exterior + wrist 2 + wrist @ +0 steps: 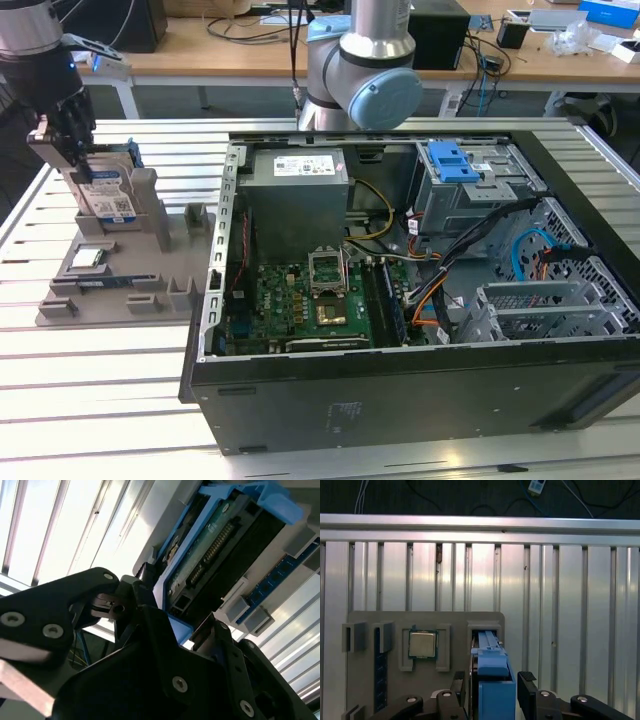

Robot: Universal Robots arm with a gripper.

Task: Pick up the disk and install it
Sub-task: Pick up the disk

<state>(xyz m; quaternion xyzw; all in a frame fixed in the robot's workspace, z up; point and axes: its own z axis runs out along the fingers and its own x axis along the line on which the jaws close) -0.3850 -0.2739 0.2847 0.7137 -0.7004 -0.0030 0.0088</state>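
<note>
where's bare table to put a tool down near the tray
Bare slatted table lies at the exterior view's lower left, bordered by the grey tray and the computer case. Crowded: the tray's far end, where the gripper is at the disk, and inside the case.
</note>
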